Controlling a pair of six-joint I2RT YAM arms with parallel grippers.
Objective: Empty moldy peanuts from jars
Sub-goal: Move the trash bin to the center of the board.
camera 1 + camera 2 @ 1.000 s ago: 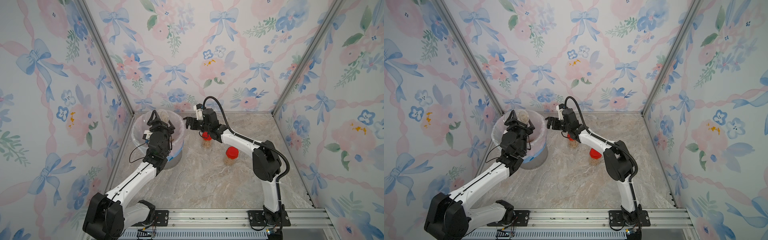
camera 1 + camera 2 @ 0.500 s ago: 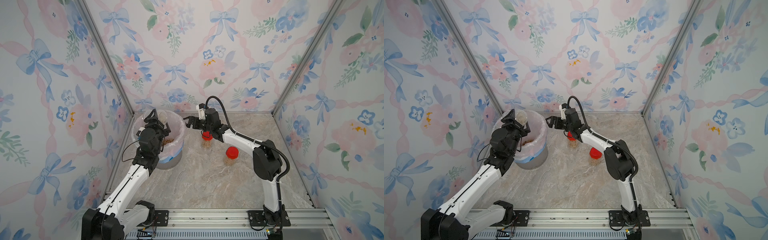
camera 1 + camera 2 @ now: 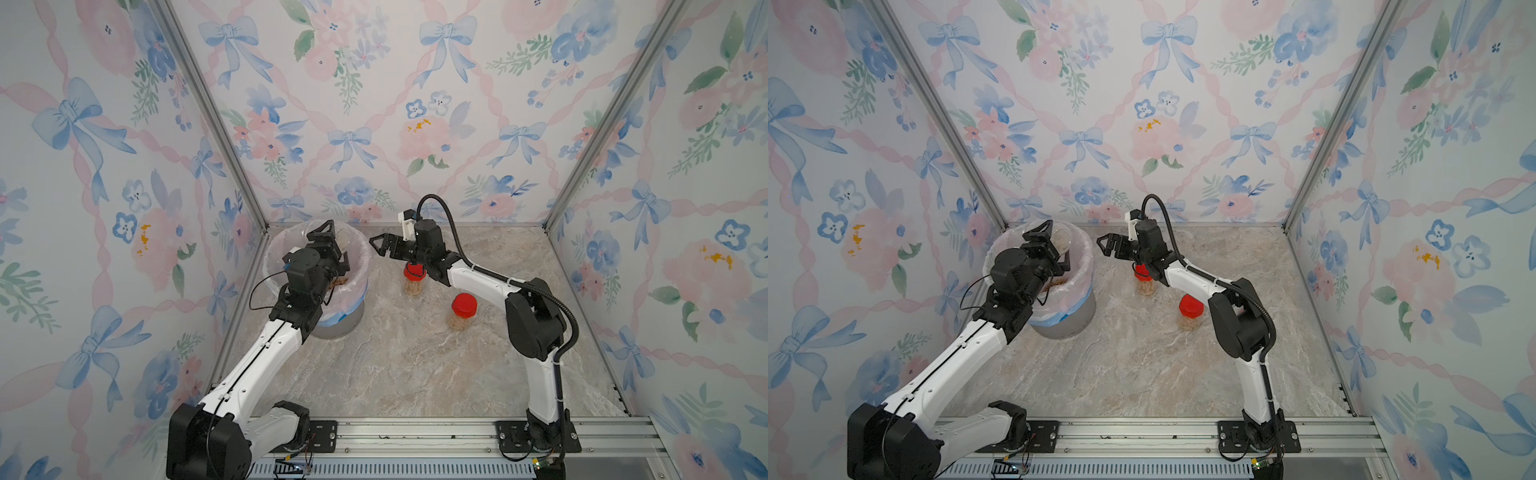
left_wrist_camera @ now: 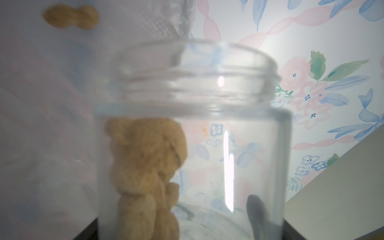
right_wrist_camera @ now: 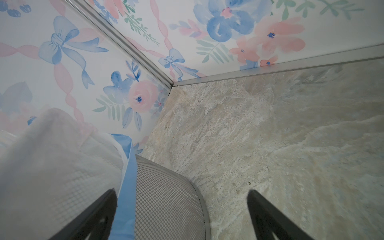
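Over the bin (image 3: 351, 325), jar (image 3: 343, 238) inside left pincer (image 3: 337, 248)

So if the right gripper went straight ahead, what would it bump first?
Most likely the lined bin: the right gripper points at its rim, fingers open, nothing in between. Exact height is hard to judge.

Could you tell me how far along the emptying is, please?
Partly done: peanuts lie in the bin. In hand: the left end effector holds an open jar over it, not yet empty. Left: two red-lidded jars, closed. Right end effector open, empty.
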